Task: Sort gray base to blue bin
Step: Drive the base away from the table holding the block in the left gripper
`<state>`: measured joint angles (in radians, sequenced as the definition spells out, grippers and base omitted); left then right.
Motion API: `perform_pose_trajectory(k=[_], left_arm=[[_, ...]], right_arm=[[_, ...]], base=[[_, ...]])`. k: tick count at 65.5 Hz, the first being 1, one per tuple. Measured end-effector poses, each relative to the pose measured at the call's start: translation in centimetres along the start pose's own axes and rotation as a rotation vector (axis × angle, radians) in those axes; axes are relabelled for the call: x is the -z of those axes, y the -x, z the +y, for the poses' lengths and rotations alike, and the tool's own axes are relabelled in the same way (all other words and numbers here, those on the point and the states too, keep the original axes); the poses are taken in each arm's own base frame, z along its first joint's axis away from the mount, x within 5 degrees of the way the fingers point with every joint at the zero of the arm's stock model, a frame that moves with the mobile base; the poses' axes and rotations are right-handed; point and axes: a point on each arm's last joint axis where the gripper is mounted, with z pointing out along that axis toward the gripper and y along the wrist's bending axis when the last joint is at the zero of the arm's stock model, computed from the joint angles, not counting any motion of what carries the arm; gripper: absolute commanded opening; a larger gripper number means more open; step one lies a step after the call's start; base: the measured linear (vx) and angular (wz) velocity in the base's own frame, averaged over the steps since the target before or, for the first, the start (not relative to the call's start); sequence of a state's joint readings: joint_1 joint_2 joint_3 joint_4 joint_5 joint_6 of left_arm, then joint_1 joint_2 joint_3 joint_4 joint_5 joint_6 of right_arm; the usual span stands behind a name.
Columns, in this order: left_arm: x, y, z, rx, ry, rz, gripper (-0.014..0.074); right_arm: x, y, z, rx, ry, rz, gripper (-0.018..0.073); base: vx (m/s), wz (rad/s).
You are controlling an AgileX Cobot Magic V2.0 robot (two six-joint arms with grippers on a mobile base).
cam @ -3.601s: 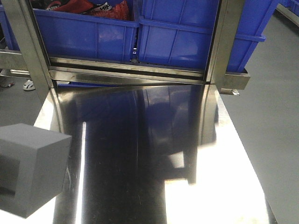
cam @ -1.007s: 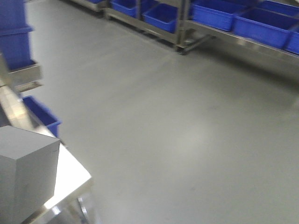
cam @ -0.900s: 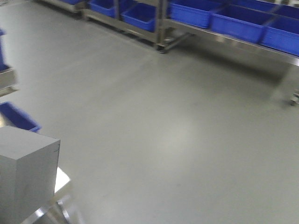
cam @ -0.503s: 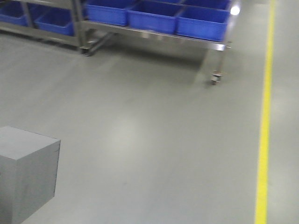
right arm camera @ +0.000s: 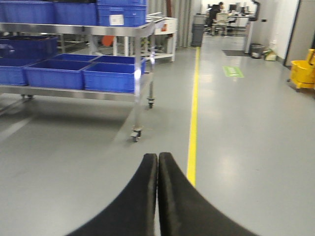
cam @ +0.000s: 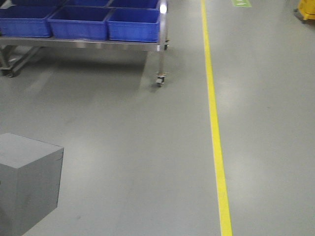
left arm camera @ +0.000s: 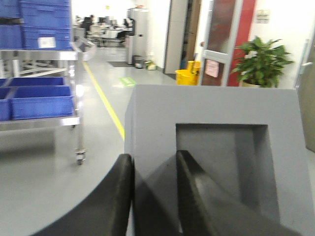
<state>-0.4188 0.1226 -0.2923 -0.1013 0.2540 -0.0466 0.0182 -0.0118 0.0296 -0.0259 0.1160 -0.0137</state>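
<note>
The gray base (cam: 27,182) is a light gray block at the lower left of the front view, held above the floor. In the left wrist view the gray base (left arm camera: 211,108) takes up the lower right of the frame, its square recess facing the camera. My left gripper (left arm camera: 153,157) is shut on the base's left wall, one finger outside and one inside the recess. My right gripper (right arm camera: 158,156) is shut and empty over bare floor. Several blue bins (cam: 133,22) sit on a wheeled steel rack (cam: 160,54); I cannot tell which is the task's bin.
A yellow floor line (cam: 214,128) runs away from me right of the rack. A yellow mop bucket (right arm camera: 302,73) stands far right. A potted plant (left arm camera: 261,61) and a doorway (left arm camera: 224,44) are behind the base. More blue bins (right arm camera: 110,73) fill the rack's lower shelf.
The whole view has swung right: the steel table is gone, the rack of blue bins has slid left, and the yellow line has come in. The base keeps its place in the frame.
</note>
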Motion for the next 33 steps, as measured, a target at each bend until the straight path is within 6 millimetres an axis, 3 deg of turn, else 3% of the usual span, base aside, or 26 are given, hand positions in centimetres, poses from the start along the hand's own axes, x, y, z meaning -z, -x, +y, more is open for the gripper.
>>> perform_pose_trajectory(k=[17,33], left_arm=[[0.0,-0.01,0.0,0.0,0.0,0.001,-0.0006],[0.0,-0.01,0.0,0.0,0.0,0.001,-0.0006]], right_arm=[[0.0,0.0,0.0,0.0,0.0,0.0,-0.0009],[0.0,0.0,0.0,0.0,0.0,0.0,-0.0009]], base=[[0.25,-0.33],[0.32,-0.07]])
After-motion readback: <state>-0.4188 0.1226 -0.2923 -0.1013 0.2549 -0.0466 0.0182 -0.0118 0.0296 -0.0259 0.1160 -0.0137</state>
